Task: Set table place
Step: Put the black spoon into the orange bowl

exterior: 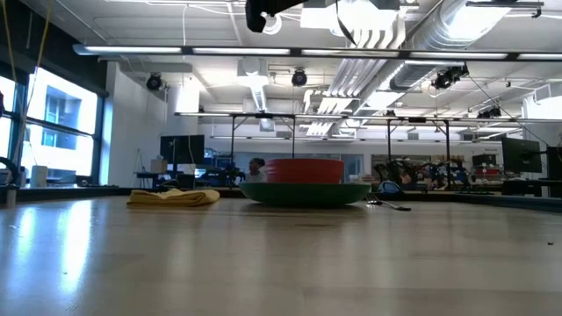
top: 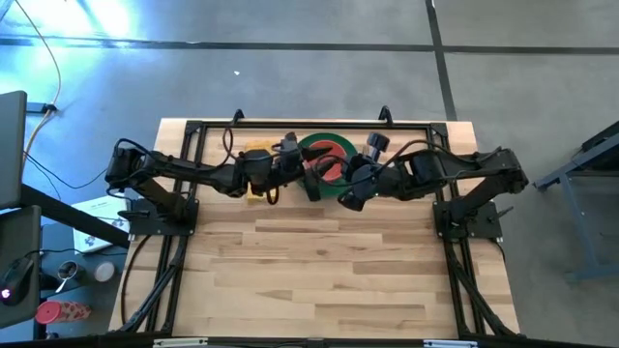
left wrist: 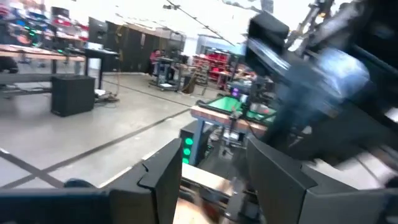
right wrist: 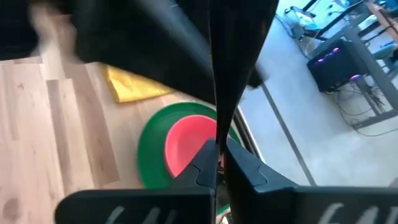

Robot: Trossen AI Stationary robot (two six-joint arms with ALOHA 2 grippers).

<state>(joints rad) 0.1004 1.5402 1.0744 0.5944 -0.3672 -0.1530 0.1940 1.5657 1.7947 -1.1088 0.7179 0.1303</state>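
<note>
A round green plate (top: 319,145) lies at the middle of the table's far edge with a red bowl (top: 330,167) standing in it; both also show in the low view (exterior: 303,191) and the right wrist view (right wrist: 152,149). A folded yellow napkin (top: 256,155) lies flat left of the plate. A dark utensil (exterior: 386,204) lies on the table right of the plate. My left gripper (top: 311,182) is open and empty, held high over the plate's near rim. My right gripper (top: 344,197) is shut on a thin dark utensil, high beside it, fingers (right wrist: 202,163) toward the bowl.
The two arms meet closely over the plate; my left arm (right wrist: 155,37) crosses right in front of my right wrist camera. The black frame rail (top: 309,124) runs along the far edge. The pale planks (top: 329,280) toward the near edge lie bare.
</note>
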